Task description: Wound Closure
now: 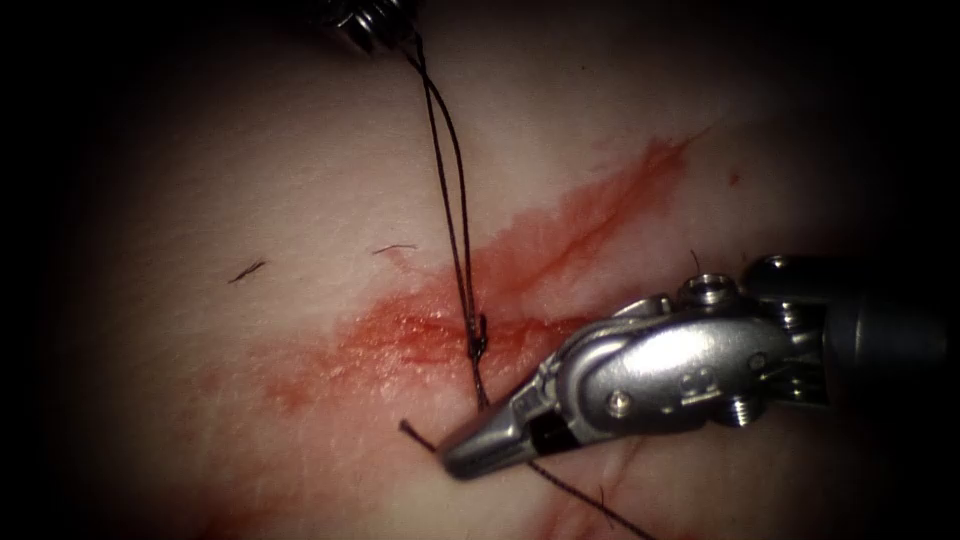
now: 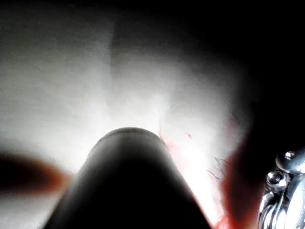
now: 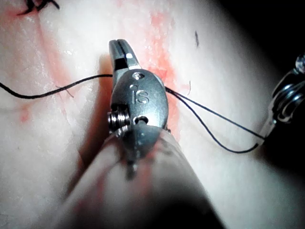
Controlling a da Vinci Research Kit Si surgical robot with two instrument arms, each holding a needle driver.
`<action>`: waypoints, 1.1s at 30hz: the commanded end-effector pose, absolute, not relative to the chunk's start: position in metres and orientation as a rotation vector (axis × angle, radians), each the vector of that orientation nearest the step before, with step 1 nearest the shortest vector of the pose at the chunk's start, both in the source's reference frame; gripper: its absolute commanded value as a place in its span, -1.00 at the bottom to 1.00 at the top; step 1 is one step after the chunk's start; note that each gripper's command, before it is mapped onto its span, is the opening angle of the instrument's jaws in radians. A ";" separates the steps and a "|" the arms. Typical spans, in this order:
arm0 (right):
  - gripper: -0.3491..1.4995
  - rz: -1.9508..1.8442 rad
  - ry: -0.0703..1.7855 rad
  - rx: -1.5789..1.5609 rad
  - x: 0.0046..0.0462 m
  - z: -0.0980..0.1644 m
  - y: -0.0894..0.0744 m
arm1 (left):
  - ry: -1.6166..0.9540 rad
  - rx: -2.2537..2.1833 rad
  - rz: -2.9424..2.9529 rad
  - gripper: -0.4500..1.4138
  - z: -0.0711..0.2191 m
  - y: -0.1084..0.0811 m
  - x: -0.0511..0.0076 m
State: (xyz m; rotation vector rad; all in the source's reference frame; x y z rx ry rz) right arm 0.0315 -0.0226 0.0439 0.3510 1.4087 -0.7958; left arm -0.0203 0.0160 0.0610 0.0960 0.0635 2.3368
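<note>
Right arm's silver steel needle driver [image 1: 470, 455] comes in from the right side in the endoscope view, and its two jaws are together on the thin dark suture thread [image 1: 452, 200], just below the small knot [image 1: 478, 345] that sits on the cut. From this knot two strands of the thread rise together to the left arm's ribbed metal tool [image 1: 375, 22] at the upper edge, where they reach the tip; this tool seems to hold them, but I cannot tell how its jaws stand. Another part of the thread leaves the right tool downward, and one short free end [image 1: 415, 433] lies on the pale pink pork tissue [image 1: 200, 180] just left of the right tool's tip. The long reddened cut [image 1: 560, 235] crosses the tissue obliquely, with thin red fluid [image 1: 400, 335] around it, and two short dark hairs [image 1: 246, 271] lie well to the left of the knot. I cannot find the curved needle, so I cannot say where it is or whether it is in the tissue. In my judgement, the risks are these: if the two tools pull unevenly, the thread may cut into the soft edge of the wound, or the knot may lock away from the cut; also the hard jaws may fray the thread where they press it. On the round body of the right tool [image 3: 139, 98] in the right wrist view the stamped letters "IS" can be read; no other writing is legible.
</note>
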 end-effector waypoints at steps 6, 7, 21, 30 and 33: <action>-1.00 -0.792 1.406 0.366 0.0317 0.044 -0.023 | 0.071 0.081 2.332 -1.00 0.061 0.017 -0.0208; -1.00 -0.790 1.404 0.370 0.0318 0.044 -0.023 | 0.070 0.083 2.332 -1.00 0.061 0.017 -0.0207; -1.00 -0.790 1.403 0.391 0.0316 0.044 -0.023 | 0.061 0.078 2.322 -1.00 0.061 0.017 -0.0202; -1.00 -0.767 1.398 0.377 0.0315 0.043 -0.023 | 0.026 0.091 2.338 -1.00 0.061 0.016 -0.0204; -1.00 -0.727 1.411 0.346 0.0314 0.043 -0.022 | -0.023 0.104 2.344 -1.00 0.060 0.014 -0.0205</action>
